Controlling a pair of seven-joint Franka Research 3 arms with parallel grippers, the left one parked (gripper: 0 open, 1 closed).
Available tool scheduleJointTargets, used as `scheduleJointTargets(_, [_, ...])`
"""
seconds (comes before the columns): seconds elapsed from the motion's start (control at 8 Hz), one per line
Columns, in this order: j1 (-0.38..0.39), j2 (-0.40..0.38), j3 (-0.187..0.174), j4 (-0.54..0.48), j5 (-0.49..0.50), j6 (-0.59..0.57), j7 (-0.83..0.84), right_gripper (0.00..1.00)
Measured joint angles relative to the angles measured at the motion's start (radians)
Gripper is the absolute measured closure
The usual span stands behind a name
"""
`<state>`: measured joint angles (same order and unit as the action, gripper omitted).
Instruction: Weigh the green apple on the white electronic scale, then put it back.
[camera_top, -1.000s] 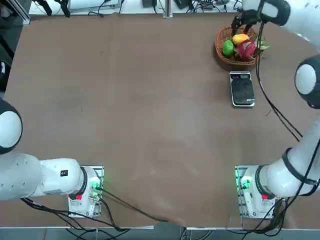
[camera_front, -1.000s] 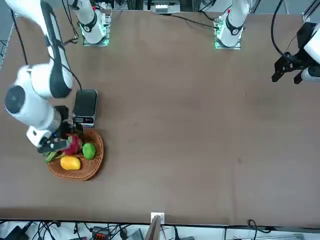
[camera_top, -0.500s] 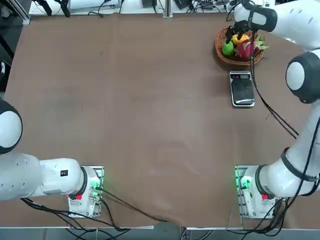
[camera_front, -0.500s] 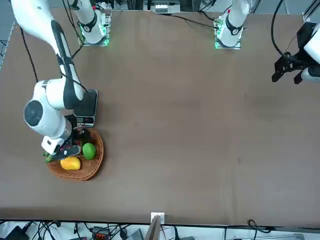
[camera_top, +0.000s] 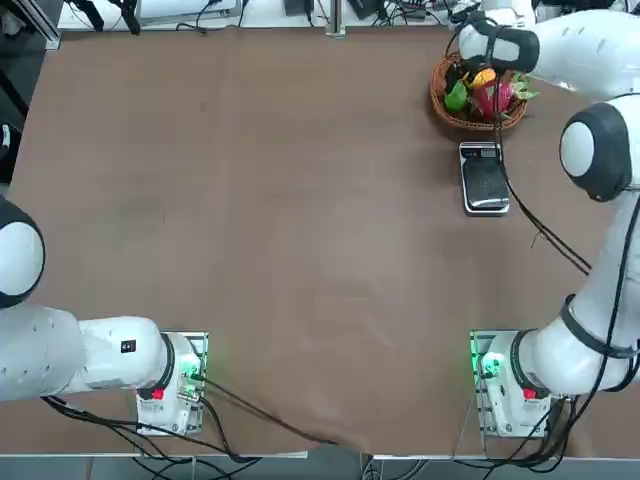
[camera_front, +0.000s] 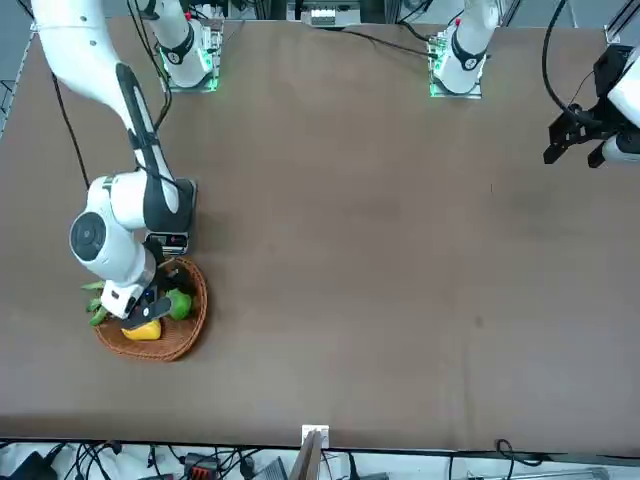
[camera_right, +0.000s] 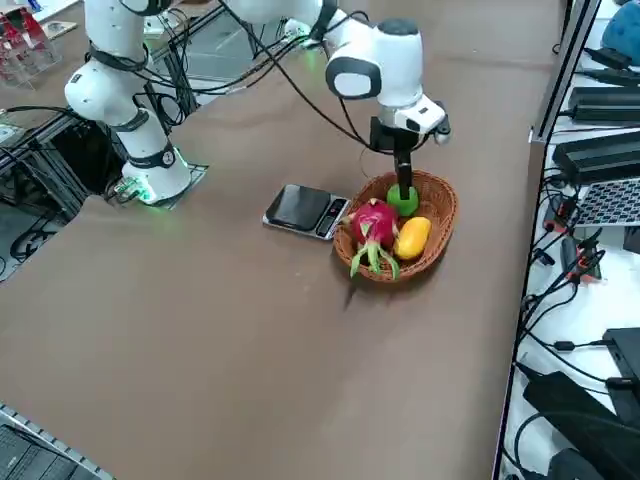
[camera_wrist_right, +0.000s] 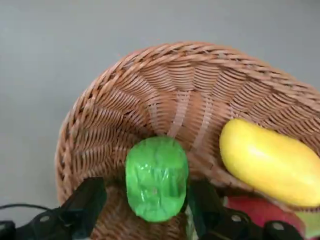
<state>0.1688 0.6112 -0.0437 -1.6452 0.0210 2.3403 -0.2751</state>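
While the right arm (camera_top: 585, 55) reaches to the far right of the brown counter (camera_top: 300, 220), the right tool (camera_wrist_right: 148, 186) points down into the round brown wicker basket (camera_right: 447, 215). Tool is wide open, one finger to each side of the small, smooth, bright-green apple (camera_wrist_right: 156, 172). One finger sits very close to the apple's skin; can't tell if it touches. Apple is in the basket, on the left side.

Basket also carries the smooth, oblong yellow fruit (camera_right: 412, 238), toward the far side, and the pink spiky dragon fruit (camera_right: 373, 222) with green leaf tips, right of the apple. Leaf tips stick out past the rim on the right.

The small rectangular white electronic scale (camera_top: 484, 182) lies flat on the counter, just to the near side of the basket. Dark glossy plate faces up, display end toward the basket. Beyond the counter's far edge: an open laptop (camera_right: 611, 205) with a silver keyboard deck.
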Motion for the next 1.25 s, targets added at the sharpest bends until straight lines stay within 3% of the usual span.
scheduleJointTargets(1.25, [0.002,0.074,0.0,0.003,-0.032,0.073,-0.018,0.07])
